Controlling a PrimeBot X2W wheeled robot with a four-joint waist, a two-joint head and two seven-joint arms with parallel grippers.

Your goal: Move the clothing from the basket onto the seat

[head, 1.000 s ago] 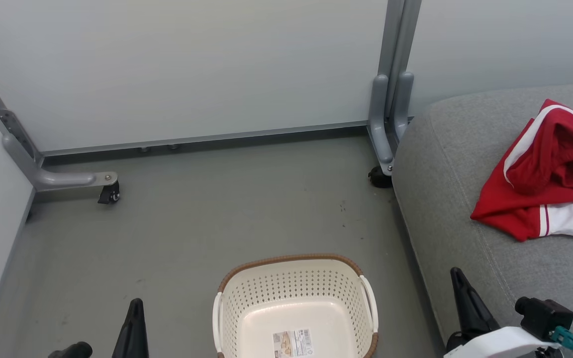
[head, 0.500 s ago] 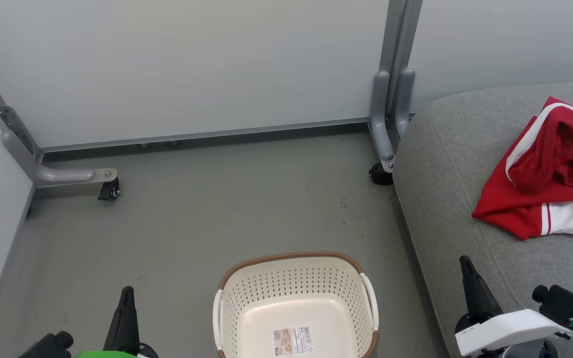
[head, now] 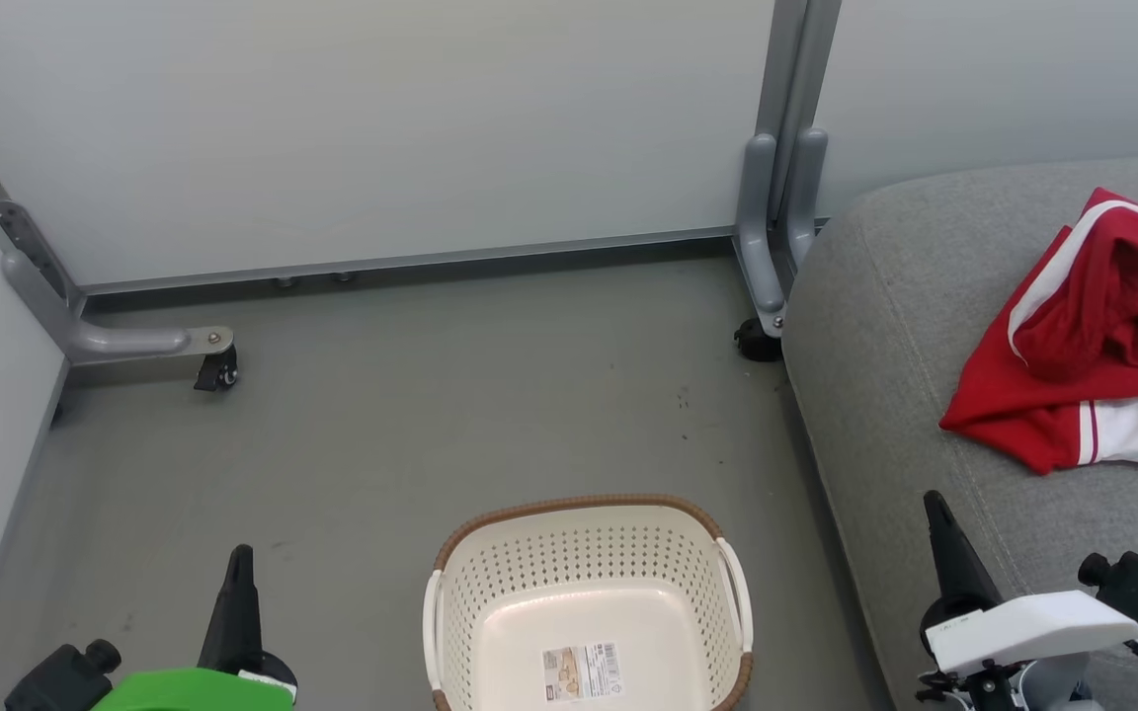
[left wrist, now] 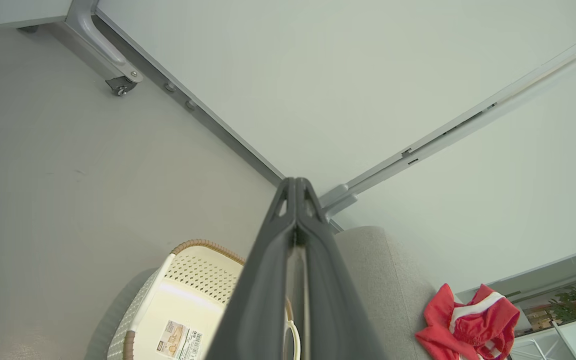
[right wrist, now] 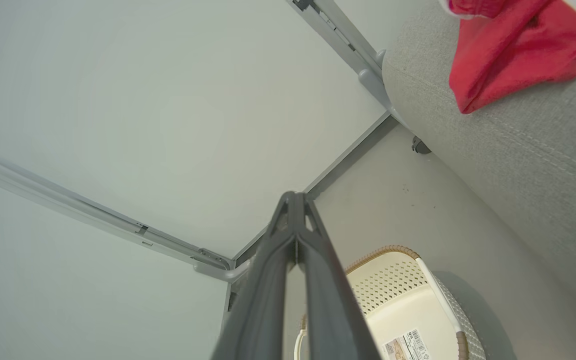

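Head view: clothing [head: 1083, 365] lies on the seat [head: 885, 326], and the basket [head: 579, 509] on the floor [head: 431, 415] holds no clothing. Left wrist view: left gripper [left wrist: 295, 200] is pressed together, gripping nothing. Right wrist view: right gripper [right wrist: 295, 212] is likewise. The task looks done, so next calls only for resting the arms.

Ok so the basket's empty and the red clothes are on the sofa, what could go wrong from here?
The clothing runs past the head view's right edge, so whether all of it rests on the seat can't be confirmed. The shut right gripper is near the seat; a swing toward the clothing might snag it. The basket stands between both arms, so the shut left gripper could bump it.
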